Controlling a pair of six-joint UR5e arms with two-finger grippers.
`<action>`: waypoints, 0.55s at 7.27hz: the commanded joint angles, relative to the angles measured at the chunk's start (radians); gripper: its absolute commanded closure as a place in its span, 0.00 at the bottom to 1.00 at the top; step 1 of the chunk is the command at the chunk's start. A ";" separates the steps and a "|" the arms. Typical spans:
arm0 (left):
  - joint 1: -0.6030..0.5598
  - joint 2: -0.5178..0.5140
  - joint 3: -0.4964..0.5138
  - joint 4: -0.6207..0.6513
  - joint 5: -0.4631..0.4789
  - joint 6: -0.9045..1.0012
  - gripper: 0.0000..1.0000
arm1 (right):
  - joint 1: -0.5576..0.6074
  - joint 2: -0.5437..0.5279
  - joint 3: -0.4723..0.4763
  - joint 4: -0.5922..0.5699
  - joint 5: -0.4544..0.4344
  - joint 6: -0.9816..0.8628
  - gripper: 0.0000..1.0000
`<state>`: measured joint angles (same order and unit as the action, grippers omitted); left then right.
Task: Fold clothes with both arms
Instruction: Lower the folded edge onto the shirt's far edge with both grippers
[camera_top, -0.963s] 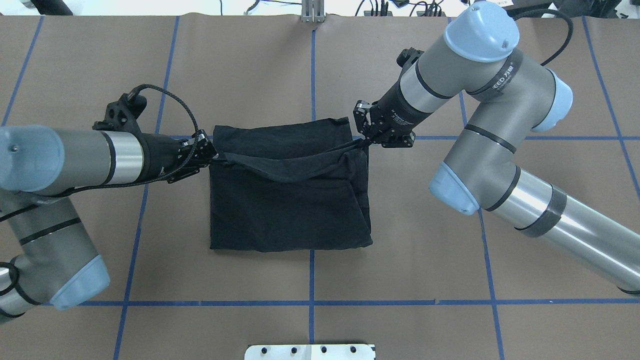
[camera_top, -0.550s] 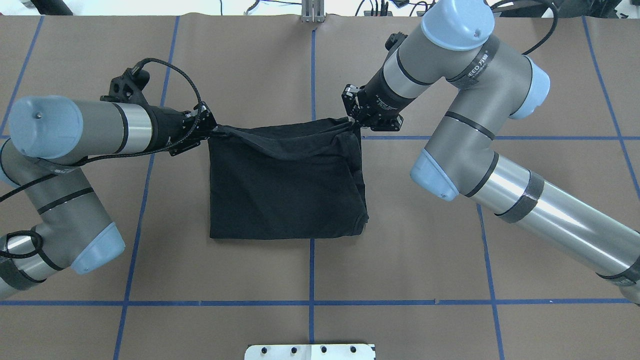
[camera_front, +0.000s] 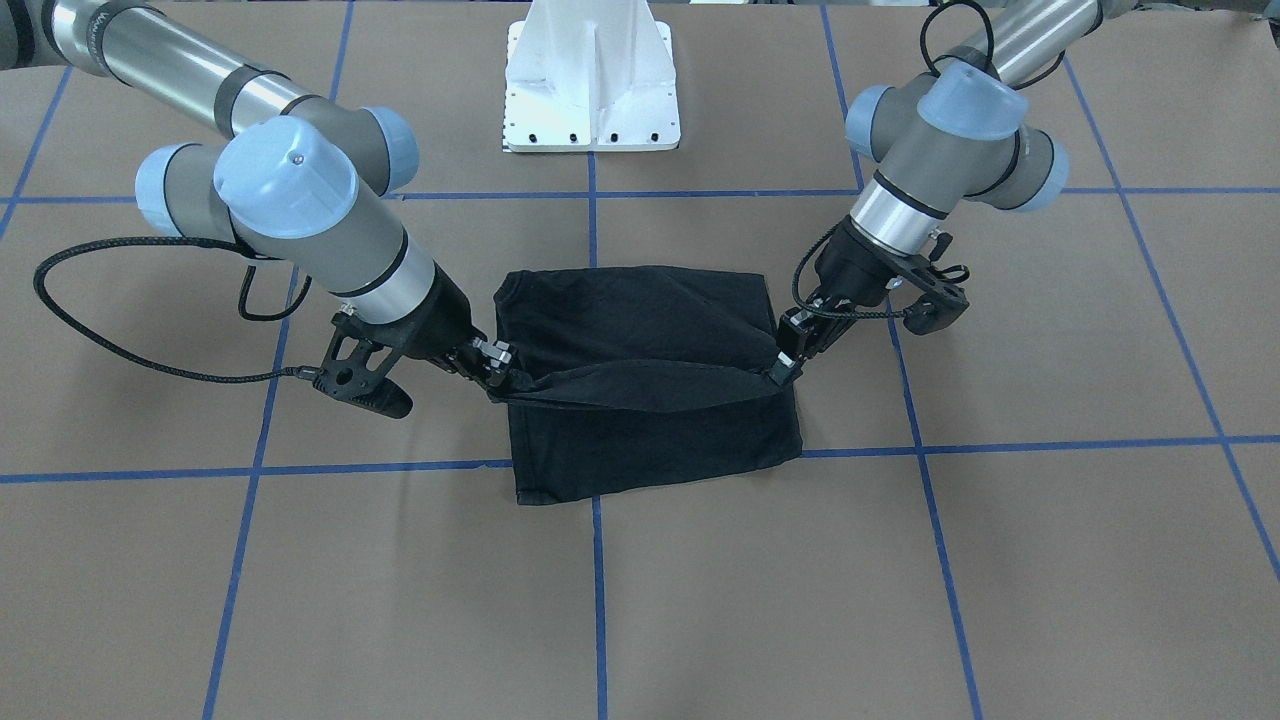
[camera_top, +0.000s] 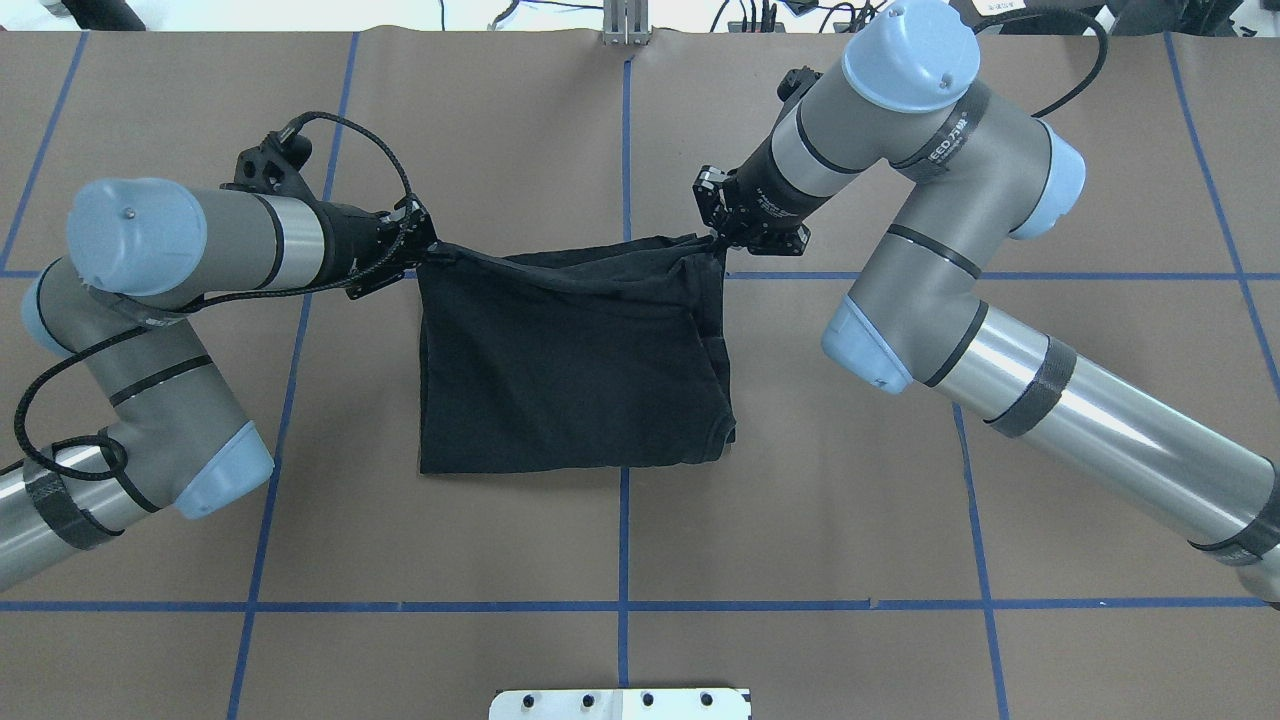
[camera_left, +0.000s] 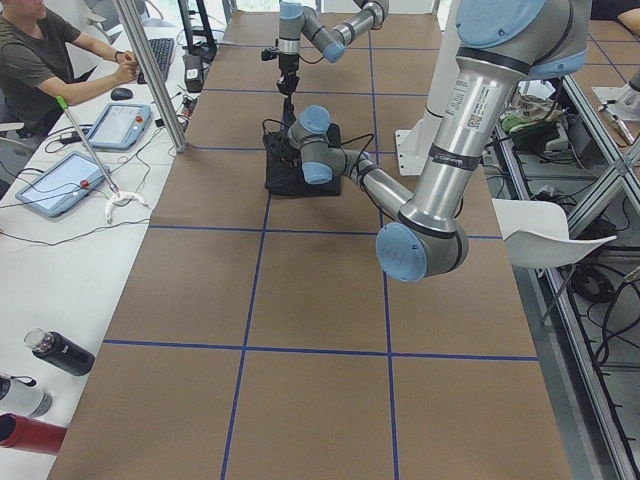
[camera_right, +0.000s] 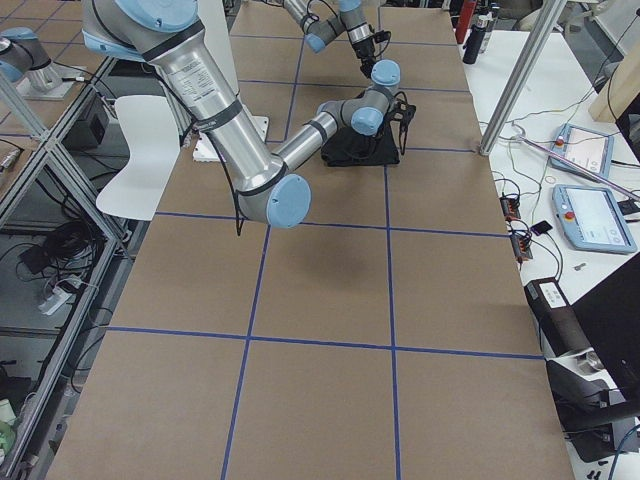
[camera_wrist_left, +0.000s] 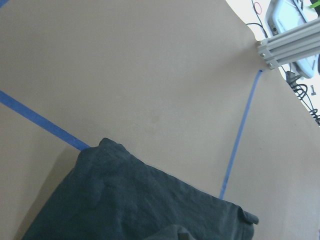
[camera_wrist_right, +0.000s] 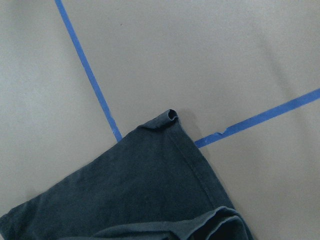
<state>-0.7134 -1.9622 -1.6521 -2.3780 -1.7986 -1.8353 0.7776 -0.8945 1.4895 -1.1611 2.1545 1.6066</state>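
Note:
The black T-shirt (camera_top: 570, 370) lies folded in the middle of the brown table, plain side up, no logo showing. Its top layer is stretched as a taut edge (camera_front: 640, 385) between both grippers, above the shirt, short of its far edge. My left gripper (camera_top: 425, 245) is shut on the left corner of that edge; in the front-facing view this left gripper (camera_front: 778, 372) is on the right. My right gripper (camera_top: 715, 238) is shut on the right corner, and shows as the right gripper (camera_front: 497, 382) on that view's left. Both wrist views show shirt cloth (camera_wrist_right: 150, 185) and table.
The white base pedestal (camera_front: 592, 75) stands at the robot's side of the table (camera_top: 620, 560), which is marked by blue tape lines (camera_top: 622, 130). A person (camera_left: 40, 60) sits at a side bench with tablets (camera_left: 60, 180) and bottles (camera_left: 60, 352).
Both grippers have carried the held edge away from the robot, across the shirt toward its far edge. The top layer now covers much of the lower layer.

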 joint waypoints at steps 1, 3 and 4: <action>-0.001 -0.004 0.026 -0.004 0.001 -0.001 1.00 | 0.000 0.005 -0.061 0.064 -0.013 0.003 1.00; -0.006 -0.001 0.034 -0.004 0.002 -0.002 1.00 | 0.000 0.005 -0.066 0.064 -0.019 0.003 1.00; -0.008 -0.003 0.044 -0.004 0.002 -0.004 1.00 | 0.000 0.003 -0.066 0.064 -0.019 0.003 1.00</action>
<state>-0.7189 -1.9646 -1.6188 -2.3822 -1.7965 -1.8379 0.7777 -0.8904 1.4253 -1.0979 2.1365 1.6091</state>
